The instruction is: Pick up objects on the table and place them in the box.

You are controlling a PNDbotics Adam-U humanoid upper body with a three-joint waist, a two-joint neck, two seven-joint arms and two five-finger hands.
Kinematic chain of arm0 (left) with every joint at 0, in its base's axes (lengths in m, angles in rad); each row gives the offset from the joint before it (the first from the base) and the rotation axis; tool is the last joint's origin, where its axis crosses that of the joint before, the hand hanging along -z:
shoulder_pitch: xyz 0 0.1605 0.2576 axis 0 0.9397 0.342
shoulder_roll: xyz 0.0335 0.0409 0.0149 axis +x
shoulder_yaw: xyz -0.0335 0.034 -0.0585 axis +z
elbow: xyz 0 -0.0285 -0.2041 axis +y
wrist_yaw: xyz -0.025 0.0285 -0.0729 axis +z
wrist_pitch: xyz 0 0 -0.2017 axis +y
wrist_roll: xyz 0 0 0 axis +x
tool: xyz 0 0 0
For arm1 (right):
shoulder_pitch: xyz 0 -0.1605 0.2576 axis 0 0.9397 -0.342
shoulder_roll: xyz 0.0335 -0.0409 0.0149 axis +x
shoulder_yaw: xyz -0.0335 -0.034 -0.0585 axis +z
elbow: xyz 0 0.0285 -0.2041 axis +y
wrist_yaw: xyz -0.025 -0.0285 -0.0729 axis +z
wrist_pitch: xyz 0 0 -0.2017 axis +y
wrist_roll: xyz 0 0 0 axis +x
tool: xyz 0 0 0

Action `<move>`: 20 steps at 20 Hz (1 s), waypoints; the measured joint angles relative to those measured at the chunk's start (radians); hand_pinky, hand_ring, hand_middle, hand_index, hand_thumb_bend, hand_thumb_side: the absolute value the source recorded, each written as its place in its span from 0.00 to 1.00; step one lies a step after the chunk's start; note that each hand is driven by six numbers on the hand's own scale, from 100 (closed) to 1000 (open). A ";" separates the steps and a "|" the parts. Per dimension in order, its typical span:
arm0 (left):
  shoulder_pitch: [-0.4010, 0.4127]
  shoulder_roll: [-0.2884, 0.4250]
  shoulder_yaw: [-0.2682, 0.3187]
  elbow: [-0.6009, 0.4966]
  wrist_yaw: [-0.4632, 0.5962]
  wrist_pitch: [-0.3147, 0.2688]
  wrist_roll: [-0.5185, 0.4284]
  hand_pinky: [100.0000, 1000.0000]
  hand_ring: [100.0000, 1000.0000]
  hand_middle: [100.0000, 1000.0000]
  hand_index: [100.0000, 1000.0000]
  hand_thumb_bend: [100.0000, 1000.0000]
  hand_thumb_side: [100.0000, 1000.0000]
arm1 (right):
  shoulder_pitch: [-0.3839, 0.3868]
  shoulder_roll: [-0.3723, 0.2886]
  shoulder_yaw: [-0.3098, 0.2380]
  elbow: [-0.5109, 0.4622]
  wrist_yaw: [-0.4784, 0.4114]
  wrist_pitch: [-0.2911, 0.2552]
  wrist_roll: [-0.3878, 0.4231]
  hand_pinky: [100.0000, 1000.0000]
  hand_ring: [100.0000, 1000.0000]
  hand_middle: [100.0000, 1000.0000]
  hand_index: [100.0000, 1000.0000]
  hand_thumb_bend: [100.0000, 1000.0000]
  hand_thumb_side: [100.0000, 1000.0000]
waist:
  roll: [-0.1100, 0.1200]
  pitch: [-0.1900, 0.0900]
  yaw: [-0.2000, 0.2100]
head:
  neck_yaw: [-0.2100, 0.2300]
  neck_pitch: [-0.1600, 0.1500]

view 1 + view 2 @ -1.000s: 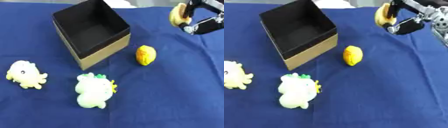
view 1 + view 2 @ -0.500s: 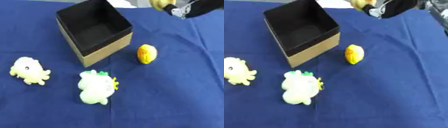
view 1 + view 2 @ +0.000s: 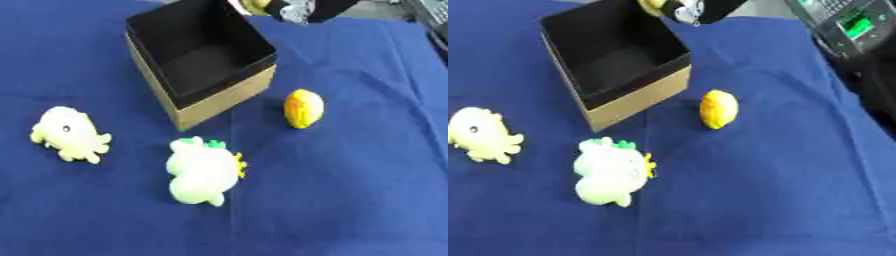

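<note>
- Firstly, left eye view: right hand [image 3: 302, 8] at 12 o'clock, fingers curled round a yellow object [image 3: 255, 4] above the box's [image 3: 214, 97] far corner; box interior black.
- Right eye view: yellow toy [image 3: 717, 108] at 3 o'clock of the box; green-tufted plush [image 3: 609, 171] at 6; pale plush [image 3: 479, 134] at 8, all on blue cloth [image 3: 763, 190].

My right hand [image 3: 297, 9] at the box's [image 3: 203, 95] far corner, open black cavity below it unobstructed, yellow toy [image 3: 303, 108] just right of the box, two pale plush toys [image 3: 206, 172] in front, wide bare blue cloth [image 3: 359, 185] to the right
</note>
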State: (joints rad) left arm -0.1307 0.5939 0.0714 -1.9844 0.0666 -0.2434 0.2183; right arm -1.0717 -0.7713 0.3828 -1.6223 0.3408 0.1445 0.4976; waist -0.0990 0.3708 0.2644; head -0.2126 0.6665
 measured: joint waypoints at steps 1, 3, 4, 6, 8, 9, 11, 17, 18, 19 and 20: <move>-0.006 0.003 0.000 0.000 0.001 -0.002 -0.002 0.73 0.57 0.59 0.79 0.19 0.48 | -0.006 0.014 0.004 0.019 0.010 -0.005 0.001 0.76 0.62 0.40 0.48 0.24 0.00 | -0.003 0.001 0.008 | -0.005 -0.001; -0.015 0.006 -0.001 0.000 0.003 -0.007 -0.007 0.73 0.57 0.59 0.79 0.20 0.48 | -0.012 0.040 0.012 0.057 0.033 -0.014 0.001 0.77 0.63 0.41 0.49 0.24 0.00 | -0.007 0.003 0.021 | -0.015 -0.004; -0.017 0.006 -0.001 0.000 0.004 -0.010 -0.009 0.73 0.57 0.58 0.79 0.20 0.48 | -0.012 0.050 0.017 0.075 0.045 -0.020 0.002 0.77 0.63 0.42 0.50 0.24 0.00 | -0.008 0.005 0.024 | -0.019 -0.007; -0.019 0.006 -0.002 0.000 0.004 -0.012 -0.010 0.73 0.57 0.58 0.79 0.20 0.48 | -0.010 0.065 0.028 0.104 0.067 -0.034 0.007 0.77 0.65 0.44 0.53 0.24 0.00 | -0.009 0.008 0.026 | -0.023 -0.008; -0.019 0.006 -0.003 0.000 0.005 -0.014 -0.011 0.73 0.57 0.58 0.79 0.20 0.48 | -0.009 0.075 0.037 0.125 0.085 -0.049 0.015 0.77 0.66 0.47 0.56 0.24 0.00 | -0.010 0.010 0.026 | -0.025 -0.008; -0.020 0.006 -0.003 0.000 0.005 -0.014 -0.011 0.73 0.57 0.58 0.79 0.20 0.47 | -0.007 0.079 0.042 0.132 0.092 -0.056 0.019 0.78 0.68 0.48 0.58 0.24 0.00 | -0.011 0.011 0.026 | -0.026 -0.008; -0.021 0.006 -0.004 0.000 0.005 -0.014 -0.012 0.73 0.57 0.58 0.79 0.20 0.48 | -0.002 0.085 0.049 0.144 0.106 -0.068 0.028 0.79 0.72 0.56 0.65 0.27 0.00 | -0.012 0.012 0.026 | -0.026 -0.008; -0.021 0.005 -0.006 0.000 0.005 -0.014 -0.012 0.73 0.57 0.58 0.79 0.20 0.47 | -0.001 0.090 0.054 0.161 0.121 -0.084 0.041 0.81 0.81 0.72 0.75 0.38 0.00 | -0.011 0.012 0.026 | -0.026 -0.008; -0.021 0.005 -0.006 0.000 0.005 -0.014 -0.012 0.73 0.57 0.58 0.79 0.20 0.47 | -0.001 0.090 0.052 0.161 0.122 -0.083 0.038 0.81 0.81 0.72 0.75 0.38 0.00 | -0.010 0.012 0.026 | -0.026 -0.008; -0.020 0.005 -0.006 0.000 0.005 -0.014 -0.012 0.73 0.57 0.58 0.79 0.20 0.47 | -0.001 0.090 0.048 0.159 0.122 -0.081 0.034 0.81 0.80 0.71 0.75 0.37 0.00 | -0.008 0.012 0.025 | -0.026 -0.008; -0.019 0.005 -0.006 0.000 0.005 -0.014 -0.011 0.73 0.57 0.58 0.79 0.20 0.47 | 0.000 0.088 0.044 0.151 0.119 -0.079 0.027 0.81 0.80 0.70 0.74 0.37 0.00 | -0.006 0.011 0.022 | -0.025 -0.007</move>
State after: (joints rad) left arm -0.1495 0.5993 0.0658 -1.9844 0.0715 -0.2574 0.2069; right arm -1.0720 -0.6828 0.4271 -1.4710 0.4599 0.0657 0.5251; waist -0.1055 0.3817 0.2865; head -0.2376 0.6595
